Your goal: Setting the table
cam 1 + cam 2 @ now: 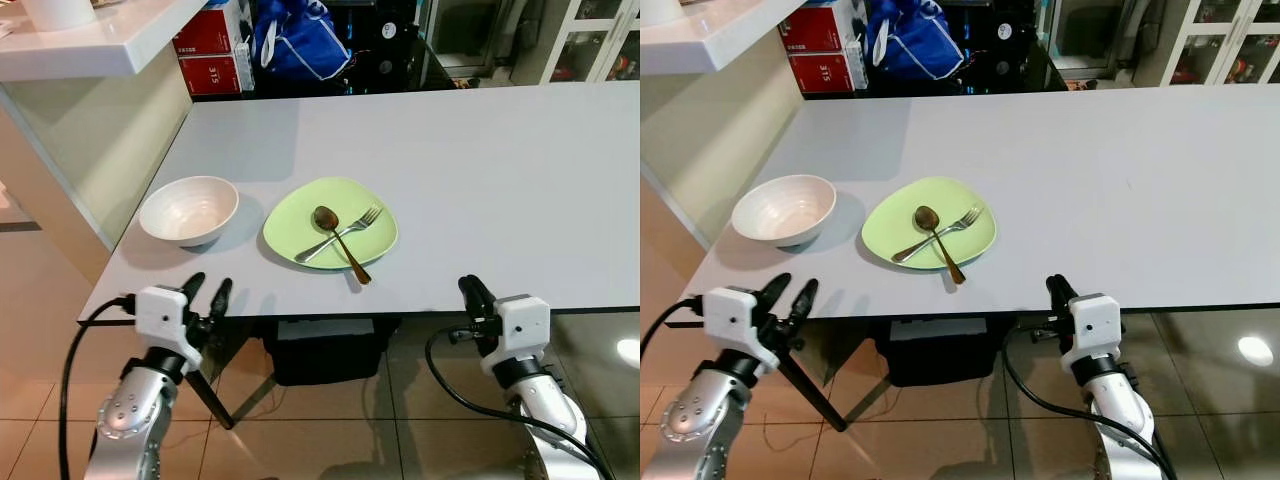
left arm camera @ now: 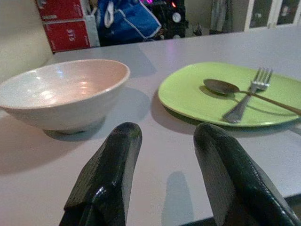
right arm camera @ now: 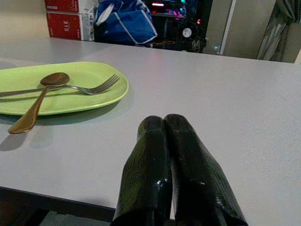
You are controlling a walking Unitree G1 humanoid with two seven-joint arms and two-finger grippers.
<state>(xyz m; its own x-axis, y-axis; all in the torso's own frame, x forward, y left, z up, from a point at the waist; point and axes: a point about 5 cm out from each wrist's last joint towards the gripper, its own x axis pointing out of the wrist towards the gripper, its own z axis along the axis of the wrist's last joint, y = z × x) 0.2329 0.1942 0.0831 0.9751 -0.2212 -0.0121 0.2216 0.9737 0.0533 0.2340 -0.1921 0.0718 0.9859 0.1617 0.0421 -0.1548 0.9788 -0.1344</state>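
A light green plate (image 1: 376, 233) lies near the front edge of the grey table (image 1: 480, 170). On it rest a bronze spoon (image 1: 340, 241) and a silver fork (image 1: 345, 233), crossed. A white bowl (image 1: 188, 209) stands just left of the plate. My left gripper (image 1: 207, 294) hovers open at the table's front edge, in front of the bowl; its fingers (image 2: 113, 174) frame bare table between the bowl (image 2: 61, 94) and plate (image 2: 225, 94). My right gripper (image 1: 470, 292) is shut with nothing in it at the front edge, right of the plate (image 3: 56, 87).
A white counter (image 1: 90, 45) overhangs the table's left side. Red boxes (image 1: 210, 50) and a blue bag (image 1: 300, 40) sit behind the table's far edge. White cabinets (image 1: 590, 40) stand at the back right. The right half of the table is bare.
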